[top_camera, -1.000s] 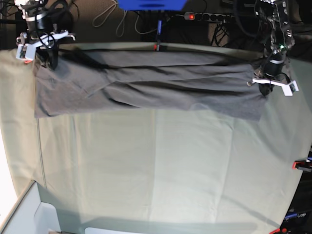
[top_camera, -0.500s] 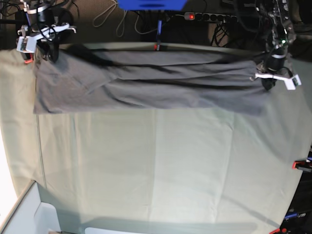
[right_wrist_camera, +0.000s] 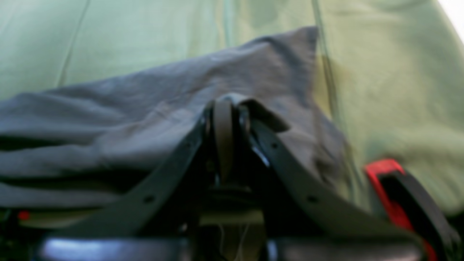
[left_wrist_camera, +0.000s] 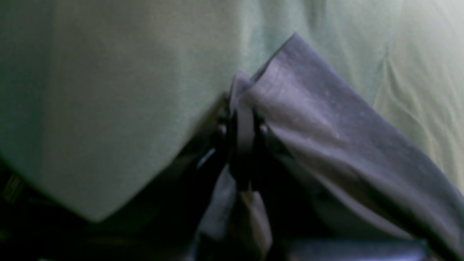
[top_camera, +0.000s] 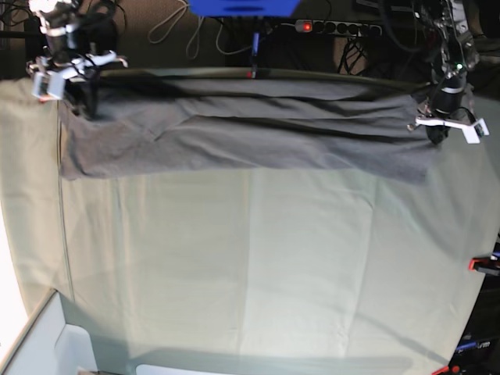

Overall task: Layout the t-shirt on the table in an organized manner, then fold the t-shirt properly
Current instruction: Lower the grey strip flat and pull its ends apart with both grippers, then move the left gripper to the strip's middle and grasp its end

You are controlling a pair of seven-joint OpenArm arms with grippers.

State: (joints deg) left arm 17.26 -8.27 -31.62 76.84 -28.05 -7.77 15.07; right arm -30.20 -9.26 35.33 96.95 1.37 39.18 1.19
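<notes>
T-shirt [top_camera: 242,137]: grey, stretched between left fingers [left_wrist_camera: 242,121] and right fingers [right_wrist_camera: 226,119], both clamped on its edge, above worktop [top_camera: 258,266]

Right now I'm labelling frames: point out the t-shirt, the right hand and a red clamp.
t-shirt [top_camera: 258,144], base view, middle of cloth.
right hand [right_wrist_camera: 228,108], right wrist view, fingertips pinching cloth.
red clamp [right_wrist_camera: 384,170], right wrist view, red jaw.

Beyond the far edge, lay in shadow: a dark floor strewn with looping cables [top_camera: 168,27], a power strip [top_camera: 336,28] with a lit red switch, a blue panel [top_camera: 244,7] at the top. Stood at the near left corner a pale box [top_camera: 47,344]. Glared white along the left edge, washed out by strong light.
</notes>
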